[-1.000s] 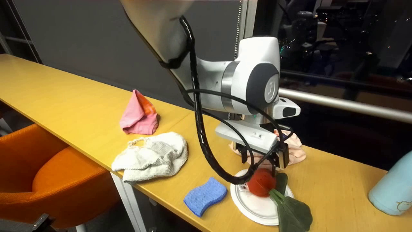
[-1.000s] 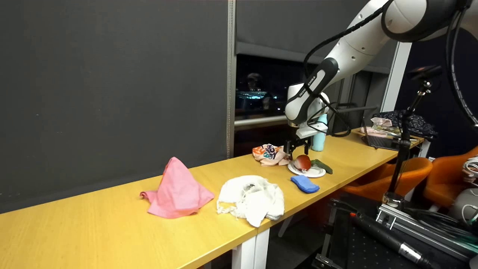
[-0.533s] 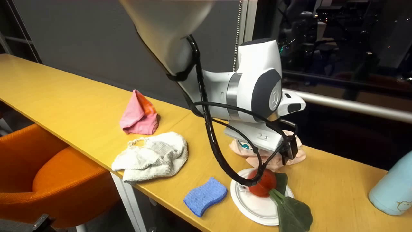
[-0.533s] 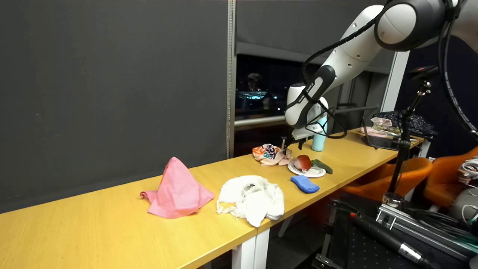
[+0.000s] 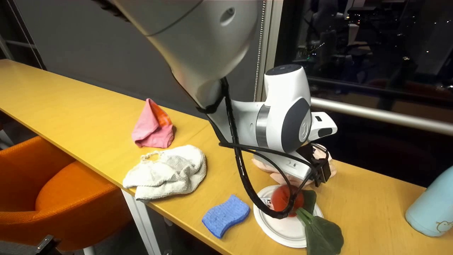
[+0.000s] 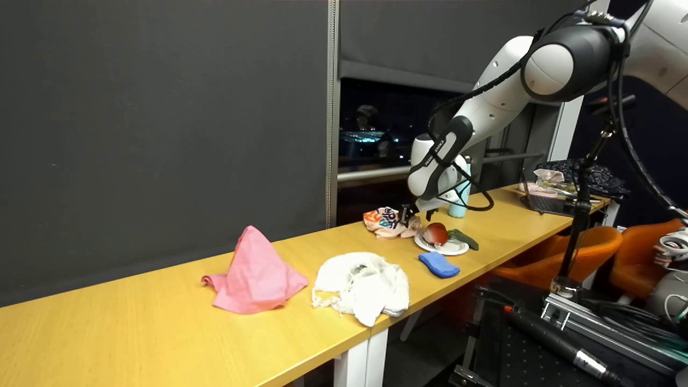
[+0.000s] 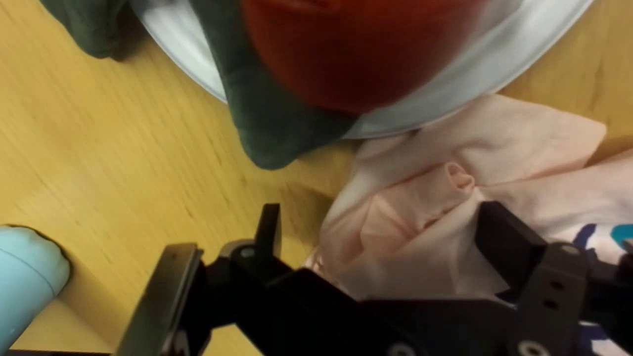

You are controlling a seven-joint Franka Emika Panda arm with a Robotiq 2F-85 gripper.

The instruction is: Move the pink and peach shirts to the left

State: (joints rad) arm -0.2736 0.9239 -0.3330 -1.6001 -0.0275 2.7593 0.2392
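Peach shirt (image 7: 420, 242) crumpled, hand (image 7: 381, 215) spread at its edge, white plate (image 5: 285, 232) beside, pink shirt (image 6: 255, 279) well apart

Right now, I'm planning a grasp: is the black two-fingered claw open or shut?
Open: in the wrist view, the claw has its jaws apart, crumpled peach cloth shirt showing between.

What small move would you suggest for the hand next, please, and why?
I would probably ease the hand straight down a little: in the wrist view its jaws stand open, with bunched folds of the peach shirt between them, not yet gripped, though contact is unclear. Drifting sideways might bump the plate beside the shirt.
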